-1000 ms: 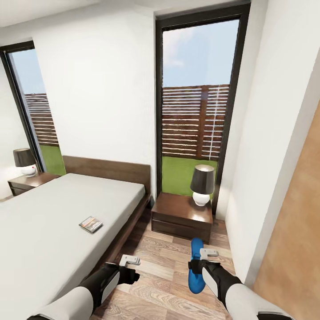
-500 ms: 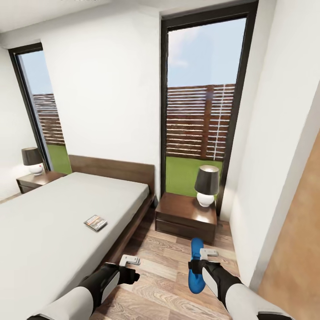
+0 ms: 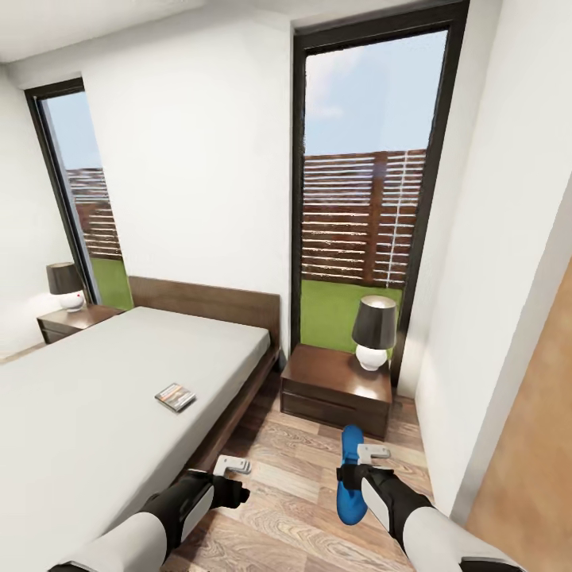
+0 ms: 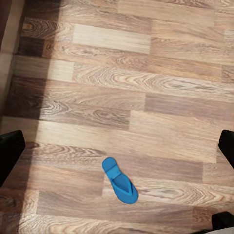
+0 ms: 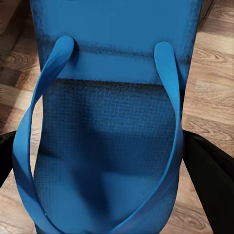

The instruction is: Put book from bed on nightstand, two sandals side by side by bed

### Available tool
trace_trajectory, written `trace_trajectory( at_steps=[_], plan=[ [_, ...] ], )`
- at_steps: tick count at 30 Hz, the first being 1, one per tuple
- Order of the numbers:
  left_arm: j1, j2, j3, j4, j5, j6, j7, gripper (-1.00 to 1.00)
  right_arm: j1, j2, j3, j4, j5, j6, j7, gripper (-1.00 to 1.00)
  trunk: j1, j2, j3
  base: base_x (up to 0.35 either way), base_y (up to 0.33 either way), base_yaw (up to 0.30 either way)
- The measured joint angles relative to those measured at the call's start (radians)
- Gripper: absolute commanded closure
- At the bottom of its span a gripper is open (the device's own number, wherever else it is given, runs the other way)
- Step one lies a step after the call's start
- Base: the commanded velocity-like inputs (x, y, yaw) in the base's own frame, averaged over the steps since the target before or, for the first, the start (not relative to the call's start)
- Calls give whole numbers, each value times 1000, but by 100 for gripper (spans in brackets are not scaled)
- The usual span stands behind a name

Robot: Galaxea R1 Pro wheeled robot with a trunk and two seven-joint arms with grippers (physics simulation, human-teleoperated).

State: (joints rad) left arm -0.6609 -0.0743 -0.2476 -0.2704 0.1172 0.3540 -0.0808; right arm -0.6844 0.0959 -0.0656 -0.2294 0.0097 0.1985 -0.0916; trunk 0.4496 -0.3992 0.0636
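In the head view, the far nightstand [image 3: 73, 319] sits at the left edge beside a tall window, carrying a dark-shaded lamp [image 3: 67, 286]. The bed [image 3: 103, 397] stretches from there toward the robot, its dark-brown headboard against the white wall. The book [image 3: 175, 396] lies flat on the pale-grey mattress, near the bed's right edge and well apart from both nightstands.

The left gripper [image 3: 233, 465] hovers high over the wood-plank floor [image 3: 286, 492] just beside the bed frame; in the left wrist view its dark fingers [image 4: 9, 153] stand wide apart at the frame's edges with nothing between them. That same view looks down on a blue sandal [image 4: 120, 180] lying alone on the planks.

Further right, the near nightstand [image 3: 338, 388] stands between the bed and the white side wall, under the second window, with a second lamp [image 3: 373, 332] on its top. In front of it the right gripper [image 3: 372, 454] carries the other sandal [image 3: 349, 475] above the floor. The right wrist view shows this sandal's sole and thin straps close up, with dark fingers [image 5: 207, 180] on either side, apparently clamped against its edges, though the contact itself is hard to make out.
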Motion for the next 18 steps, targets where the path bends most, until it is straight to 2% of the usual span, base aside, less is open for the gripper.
trace_trajectory(
  at_steps=[8, 18],
  plan=[
    [0, 0, 0, 0, 0, 0, 0, -100, 0, 0, 0, 0, 0, 0, 0, 100, 0, 0, 0, 0, 0, 218],
    [0, 0, 0, 0, 0, 0, 0, -100, 0, 0, 0, 0, 0, 0, 0, 100, 0, 0, 0, 0, 0, 53]
  ],
)
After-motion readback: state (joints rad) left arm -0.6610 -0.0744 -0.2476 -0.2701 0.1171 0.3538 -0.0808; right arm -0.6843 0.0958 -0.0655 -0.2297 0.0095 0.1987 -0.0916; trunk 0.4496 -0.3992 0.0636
